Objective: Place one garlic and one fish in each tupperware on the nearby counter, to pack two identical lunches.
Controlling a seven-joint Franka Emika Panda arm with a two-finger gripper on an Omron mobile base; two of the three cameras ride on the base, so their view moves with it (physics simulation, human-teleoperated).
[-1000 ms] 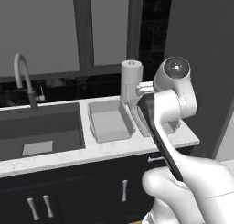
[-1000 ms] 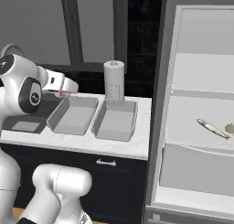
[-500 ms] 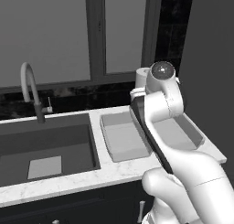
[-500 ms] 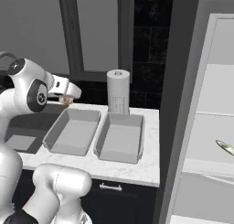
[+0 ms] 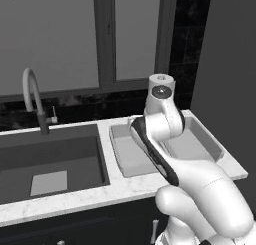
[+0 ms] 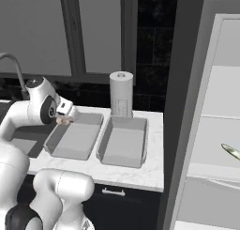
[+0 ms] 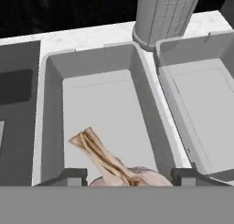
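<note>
Left to right: sink (image 5: 50, 159), then your gripper (image 7: 128, 175), fingers part-open and clamped on the garlic (image 7: 114, 166), above the left tupperware (image 7: 98, 113). Right tupperware (image 7: 201, 95) beside it on the counter (image 6: 140, 175); fish (image 6: 230, 151) far right.

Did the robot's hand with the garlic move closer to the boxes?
Yes. The camera itself drove forward. The gripper holds the garlic over the left tupperware's sink-side rim, lower and closer than before.

The base (image 6: 56, 191) has apparently driven closer to the counter (image 6: 140, 175).
</note>
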